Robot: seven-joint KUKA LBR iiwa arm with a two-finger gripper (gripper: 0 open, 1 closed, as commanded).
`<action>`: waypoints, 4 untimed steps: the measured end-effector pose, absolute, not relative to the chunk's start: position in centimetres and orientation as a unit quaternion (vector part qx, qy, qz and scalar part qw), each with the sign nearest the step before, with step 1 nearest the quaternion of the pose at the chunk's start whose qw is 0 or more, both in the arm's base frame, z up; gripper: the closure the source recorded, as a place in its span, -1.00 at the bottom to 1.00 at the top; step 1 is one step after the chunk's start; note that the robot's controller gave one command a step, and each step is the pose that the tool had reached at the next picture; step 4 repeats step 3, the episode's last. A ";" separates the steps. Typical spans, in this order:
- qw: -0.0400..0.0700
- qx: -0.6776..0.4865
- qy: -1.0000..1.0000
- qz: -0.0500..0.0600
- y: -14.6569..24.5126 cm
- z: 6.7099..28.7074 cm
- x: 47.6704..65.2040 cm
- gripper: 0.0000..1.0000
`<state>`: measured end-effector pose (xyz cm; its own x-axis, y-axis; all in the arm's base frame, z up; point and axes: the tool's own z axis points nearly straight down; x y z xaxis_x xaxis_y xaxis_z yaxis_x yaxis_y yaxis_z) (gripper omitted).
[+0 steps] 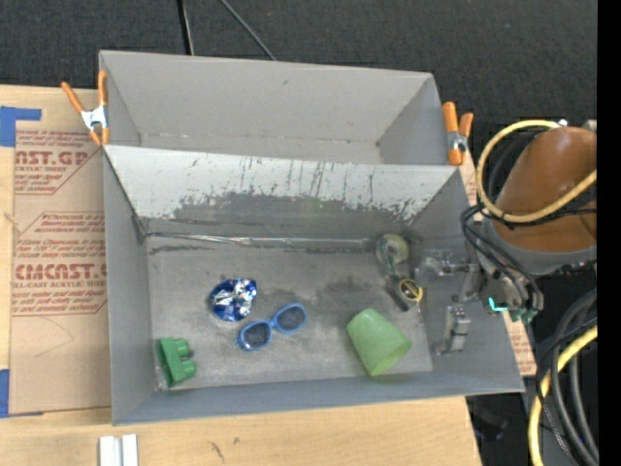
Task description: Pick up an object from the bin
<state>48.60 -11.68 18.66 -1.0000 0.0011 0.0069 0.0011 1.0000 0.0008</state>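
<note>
Scuffed and streaked along its back wall, a grey metal bin [281, 173] with sloping sides sits on a pale wooden table [291, 435], dark flooring behind it. From the right of the frame the robot arm [548, 187], capped by a smooth orange-brown dome and looped with yellow and black cables, reaches down to the bin's right-hand wall. Its metal jaws stand spread apart low against that wall, at the right end of the bin floor, with nothing between them.

Nearest to them, just to their left, lie a small dark round piece with a gold rim [408, 290] and, slightly above it, a cloudy green translucent ring [392, 250]. Below those, at lower centre-right, a pale green plastic cup [376, 341] rests on its side, its open mouth towards the lower right.

Well apart, on the left half of the floor, are a crumpled blue-and-white shiny ball [233, 299], a pair of blue plastic toy sunglasses [272, 326] just beside it, and a dark green moulded plastic block [175, 361] in the lower left corner.
</note>
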 end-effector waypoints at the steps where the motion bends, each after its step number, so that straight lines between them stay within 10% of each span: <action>1: -0.002 0.125 -0.992 -0.001 -5.4 7.6 48.7 -1.00; 2: -0.001 0.124 -0.992 0.000 -5.5 7.9 48.7 1.00; 3: -0.005 0.118 -0.993 0.001 -5.5 23.2 51.7 1.00; 4: -0.005 0.118 -0.993 0.001 -5.5 23.2 51.7 1.00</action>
